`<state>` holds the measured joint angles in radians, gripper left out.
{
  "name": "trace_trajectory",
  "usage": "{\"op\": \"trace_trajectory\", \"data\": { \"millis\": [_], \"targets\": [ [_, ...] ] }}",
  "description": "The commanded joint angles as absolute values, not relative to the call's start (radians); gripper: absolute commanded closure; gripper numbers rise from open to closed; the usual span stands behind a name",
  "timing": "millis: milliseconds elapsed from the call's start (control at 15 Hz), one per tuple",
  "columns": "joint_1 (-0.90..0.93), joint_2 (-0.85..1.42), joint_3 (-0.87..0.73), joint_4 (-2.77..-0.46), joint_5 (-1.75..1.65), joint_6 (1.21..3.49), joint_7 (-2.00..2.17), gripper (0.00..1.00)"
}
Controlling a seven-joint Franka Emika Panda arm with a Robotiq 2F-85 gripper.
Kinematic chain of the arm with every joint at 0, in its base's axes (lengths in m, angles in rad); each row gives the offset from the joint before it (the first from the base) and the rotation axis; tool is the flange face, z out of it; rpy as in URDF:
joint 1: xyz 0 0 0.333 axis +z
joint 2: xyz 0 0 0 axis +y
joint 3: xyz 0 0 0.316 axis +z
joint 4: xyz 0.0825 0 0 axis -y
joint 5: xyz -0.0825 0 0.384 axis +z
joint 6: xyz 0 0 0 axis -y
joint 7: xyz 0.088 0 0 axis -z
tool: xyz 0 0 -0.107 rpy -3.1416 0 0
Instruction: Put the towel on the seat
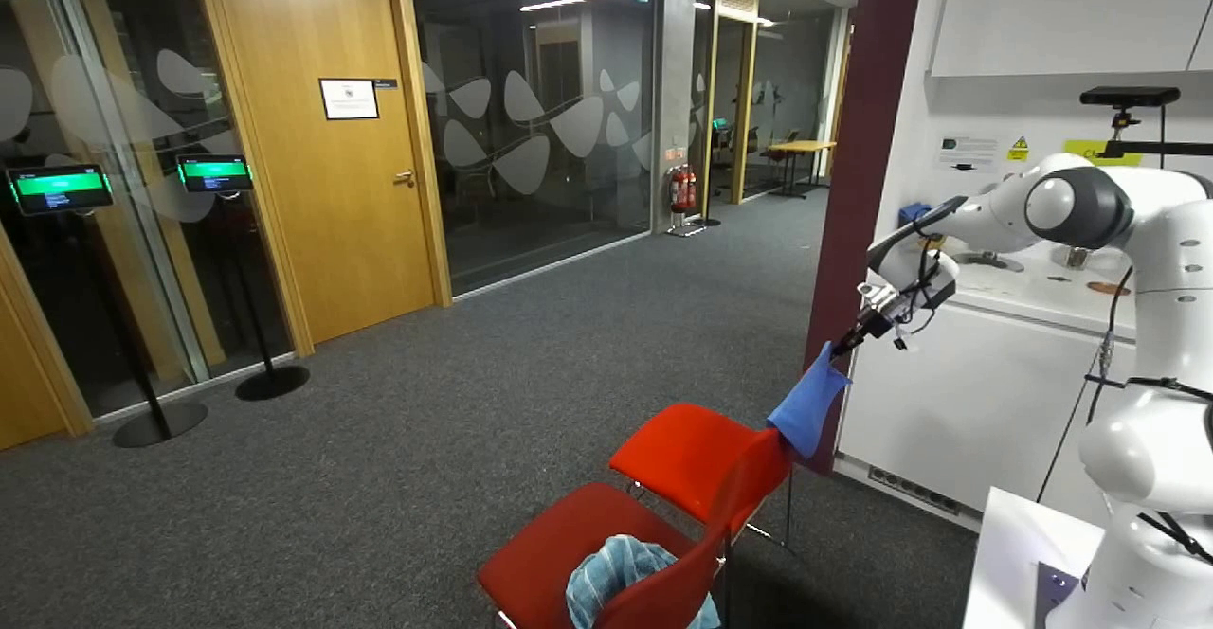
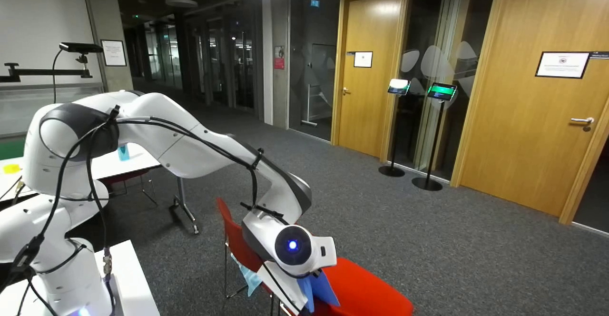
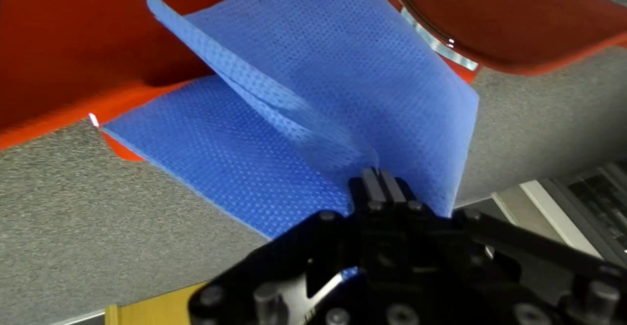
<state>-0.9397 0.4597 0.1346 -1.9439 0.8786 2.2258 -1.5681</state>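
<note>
A blue towel (image 1: 810, 406) hangs from my gripper (image 1: 838, 349) beside the bright red chair. In the wrist view the closed fingertips (image 3: 383, 175) pinch the blue towel (image 3: 392, 65), which spreads in folds beyond them. The bright red seat (image 1: 678, 458) also shows in an exterior view (image 2: 366, 292). The towel's lower part overlaps the edge of that chair's backrest; I cannot tell whether they touch. In an exterior view my wrist hides the fingers and part of the towel (image 2: 319, 287).
A darker red chair (image 1: 578, 525) stands close alongside, with a pale blue checked cloth (image 1: 616, 567) on its seat. White cabinets (image 1: 948, 402) and a dark red pillar (image 1: 858, 184) stand near the arm. A white table edge (image 1: 1023, 544) lies by the robot base.
</note>
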Motion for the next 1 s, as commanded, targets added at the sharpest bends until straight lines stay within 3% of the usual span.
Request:
{"op": "trace_trajectory", "data": {
  "millis": [0, 333, 933],
  "targets": [
    [-0.860, 0.367, 0.045, -1.958, 0.915, 2.025, -1.494, 1.00],
    [-0.744, 0.391, -0.056, -1.825, 0.899, 1.732, -1.216, 1.00],
    [-0.680, 0.396, -0.112, -1.825, 0.906, 1.740, -1.207, 0.99]
  ]
}}
